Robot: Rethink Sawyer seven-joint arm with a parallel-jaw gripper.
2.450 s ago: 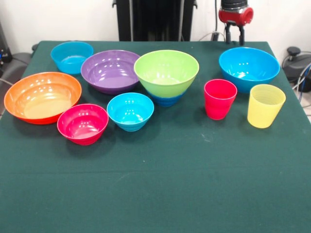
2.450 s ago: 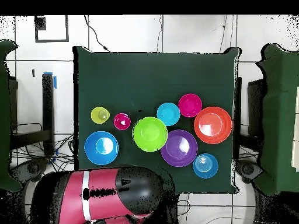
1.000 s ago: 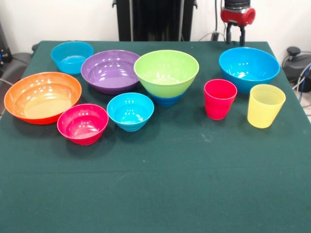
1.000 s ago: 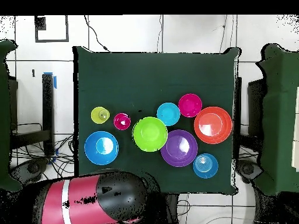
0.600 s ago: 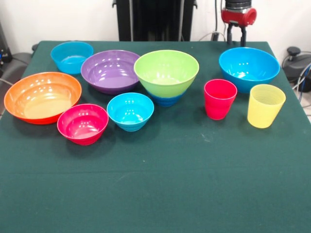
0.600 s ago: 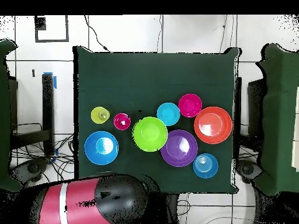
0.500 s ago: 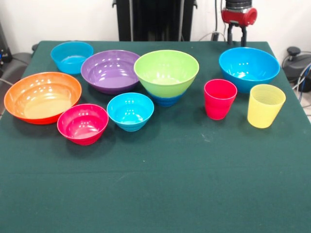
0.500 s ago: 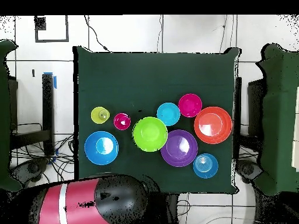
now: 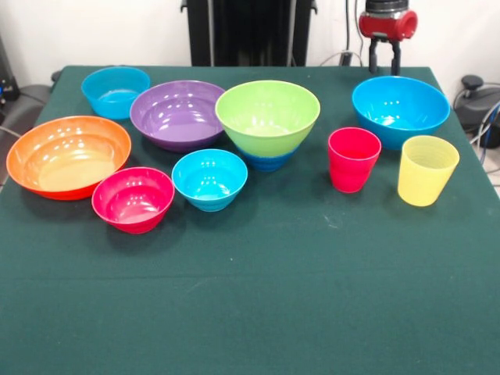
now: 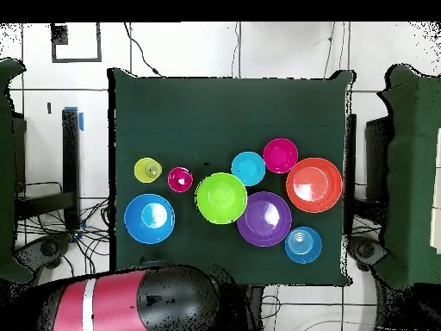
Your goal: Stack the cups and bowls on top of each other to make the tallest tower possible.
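A lime green bowl sits on a small dark blue bowl at the table's middle; in the overhead view the green bowl hides the blue one. A bright blue bowl stands at the back right. The red-pink cup and the yellow cup stand upright in front of it. My gripper hangs open and empty just behind the bright blue bowl, above the table's far edge. In the overhead view only the arm's red and black body shows.
To the left are a purple bowl, an orange bowl, a pink-red bowl, a cyan bowl and another cyan bowl. The green table stretches in front of them.
The gripper has risen a little and shifted slightly right behind the bright blue bowl. In the overhead view the arm's body has drawn back from the table. No bowl or cup has moved.
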